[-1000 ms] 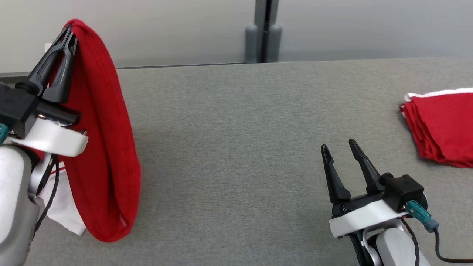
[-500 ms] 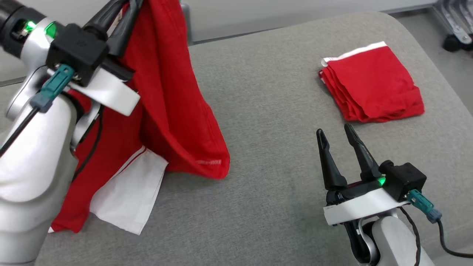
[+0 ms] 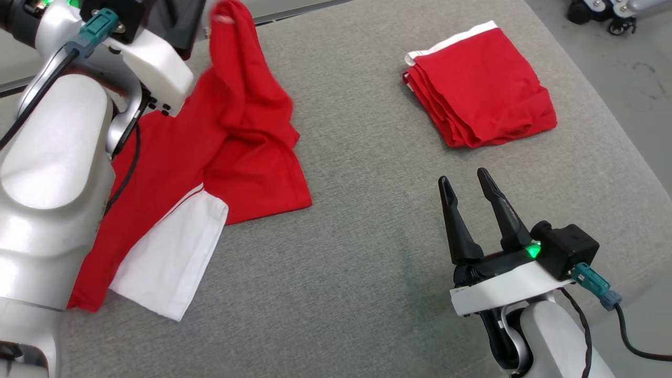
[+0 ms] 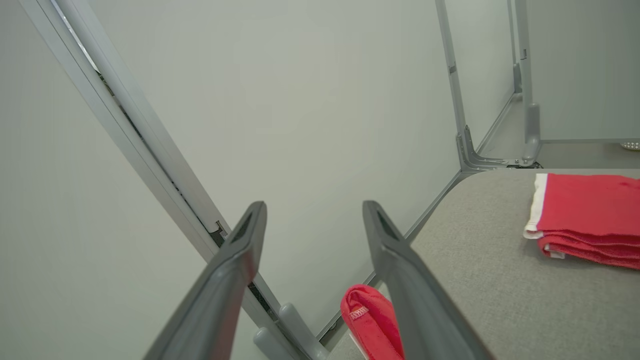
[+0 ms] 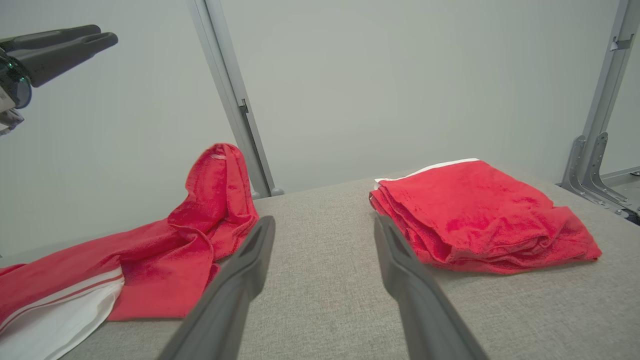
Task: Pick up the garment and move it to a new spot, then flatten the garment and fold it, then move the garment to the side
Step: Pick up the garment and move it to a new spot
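My left gripper hangs open above the red garment; my right gripper, well to the garment's right, is open and empty.

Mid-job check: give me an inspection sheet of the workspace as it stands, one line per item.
Surface: grey fabric-covered table, no stains or debris seen.
Job's things: crumpled red garment with a white panel lies on the robot's left side of the table, one end bunched upward, not flattened.
Clutter: folded red cloth stack with a white edge at the far right.
Pincers: left pincer open, holding nothing, apart from the garment; right pincer open, empty, over bare table.
Cables: black cable with teal plug at the right wrist; second teal-plugged cable at the left wrist.
Surroundings: pale wall panels with grey metal posts; grey floor beyond the table's right edge.
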{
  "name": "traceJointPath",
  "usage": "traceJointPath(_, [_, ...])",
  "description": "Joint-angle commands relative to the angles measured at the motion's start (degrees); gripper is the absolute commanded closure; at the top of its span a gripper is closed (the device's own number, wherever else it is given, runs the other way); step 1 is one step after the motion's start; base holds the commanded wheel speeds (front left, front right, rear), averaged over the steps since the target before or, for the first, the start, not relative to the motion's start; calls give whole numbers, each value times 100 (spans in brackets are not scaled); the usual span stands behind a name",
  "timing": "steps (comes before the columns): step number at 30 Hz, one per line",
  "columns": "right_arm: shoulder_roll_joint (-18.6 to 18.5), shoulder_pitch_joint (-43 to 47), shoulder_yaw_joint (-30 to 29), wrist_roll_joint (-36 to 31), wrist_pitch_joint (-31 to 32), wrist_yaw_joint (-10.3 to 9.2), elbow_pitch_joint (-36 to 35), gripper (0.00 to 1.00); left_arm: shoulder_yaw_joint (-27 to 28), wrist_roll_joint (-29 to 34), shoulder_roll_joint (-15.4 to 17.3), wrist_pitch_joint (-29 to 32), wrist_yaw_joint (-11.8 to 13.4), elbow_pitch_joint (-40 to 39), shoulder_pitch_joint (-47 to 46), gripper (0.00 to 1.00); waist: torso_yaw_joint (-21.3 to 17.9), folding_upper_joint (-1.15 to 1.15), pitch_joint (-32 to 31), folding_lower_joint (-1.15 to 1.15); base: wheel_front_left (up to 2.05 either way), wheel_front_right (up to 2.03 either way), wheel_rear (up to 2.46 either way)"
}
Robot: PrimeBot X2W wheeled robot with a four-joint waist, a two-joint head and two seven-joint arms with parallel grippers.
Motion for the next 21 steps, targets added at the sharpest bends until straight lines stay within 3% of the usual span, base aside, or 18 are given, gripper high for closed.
traceJointPath(1, [-3, -42, 14, -13, -4, -1, -3, 0, 23, 5, 45, -66, 38, 88, -21, 0, 70, 0, -41, 0, 0, 0, 0])
traceJointPath(10, [-5, 95, -93, -320, -5, -1, 113, 0, 248, -319, 148, -764, 83, 426, 426, 0, 885, 0, -426, 0, 0, 0, 0])
traceJointPath(14, [-15, 246, -141, -507, -5, -2, 229, 0, 679, -1036, 50, -916, 23, 98, 1385, 0, 1521, 0, -806, 0, 0, 0, 0])
traceJointPath(21, [-247, 550, -158, -557, -5, -2, 336, 0, 1109, -1115, 9, -950, 285, -1136, 3205, 0, 2317, 0, -1383, 0, 0, 0, 0])
